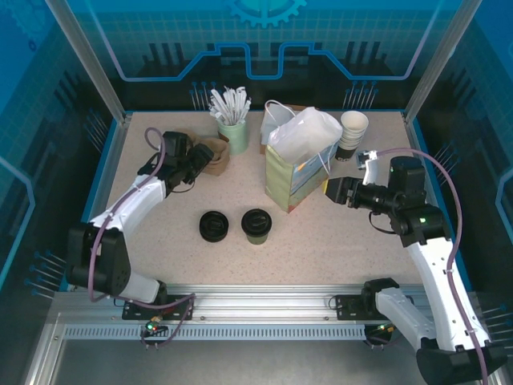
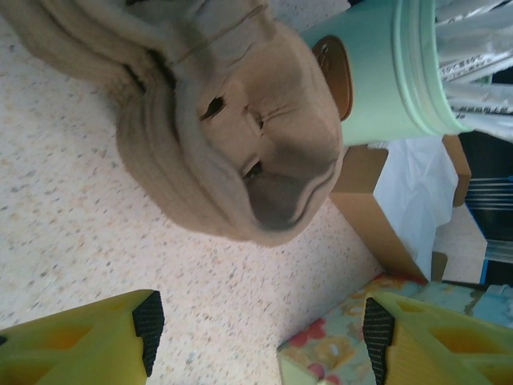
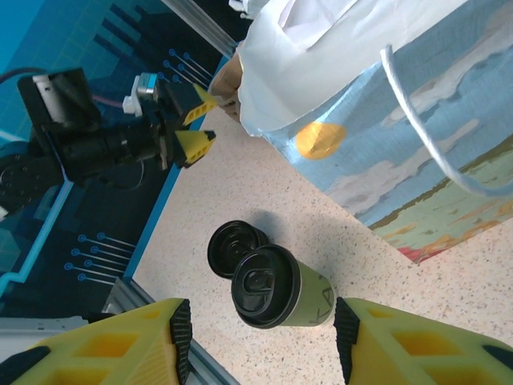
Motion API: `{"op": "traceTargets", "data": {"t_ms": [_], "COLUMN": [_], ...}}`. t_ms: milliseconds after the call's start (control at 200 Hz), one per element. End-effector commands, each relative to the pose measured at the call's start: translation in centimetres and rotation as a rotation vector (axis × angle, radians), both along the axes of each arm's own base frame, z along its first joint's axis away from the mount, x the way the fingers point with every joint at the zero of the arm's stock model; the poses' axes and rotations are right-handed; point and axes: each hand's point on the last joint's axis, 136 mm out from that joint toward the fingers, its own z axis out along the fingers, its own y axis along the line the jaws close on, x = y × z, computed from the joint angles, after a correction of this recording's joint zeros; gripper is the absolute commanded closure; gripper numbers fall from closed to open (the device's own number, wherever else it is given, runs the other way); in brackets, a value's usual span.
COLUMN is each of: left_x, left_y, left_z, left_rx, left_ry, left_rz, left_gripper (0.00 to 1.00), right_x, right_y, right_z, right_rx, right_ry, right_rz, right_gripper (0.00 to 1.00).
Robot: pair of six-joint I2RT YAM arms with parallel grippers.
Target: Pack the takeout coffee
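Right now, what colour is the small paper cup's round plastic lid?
Black lid, clearest in right wrist view.

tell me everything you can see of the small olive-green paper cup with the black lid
The small olive-green paper cup stands upright on the speckled table, closed by a round black plastic lid with a raised rim. Its matte side carries a faint printed mark. It sits right of a low pile of black lids, apart from it, and in front of the patterned paper bag, not touching. Nothing grips it.
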Motion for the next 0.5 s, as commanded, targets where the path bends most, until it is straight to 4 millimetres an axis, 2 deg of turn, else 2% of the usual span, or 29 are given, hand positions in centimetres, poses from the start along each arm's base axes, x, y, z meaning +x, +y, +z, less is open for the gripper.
{"op": "traceTargets", "data": {"t_ms": [0,155,495], "left_x": [2.4,3.5,4.4], "left_y": [0.7,0.9,1.4], "left_z": [1.8,0.9,-0.5], "left_rx": [-0.022,-0.023,-0.022], "left_ry": [-0.064,-0.047,-0.018], "left_rz": [0.053,0.068,0.105], "left_gripper": [0.32,0.33,0.34], "right_x": [-0.1,0.2,0.4], "right_y": [0.1,0.0,-0.5], "right_z": [0.3,0.4,0.0], "right_rx": [0.018,0.017,-0.007], "right_ry": [-0.008,-0.012,-0.001], "right_rz": [0.025,0.018,0.003], "right_gripper": [0.48,0.49,0.47]}}
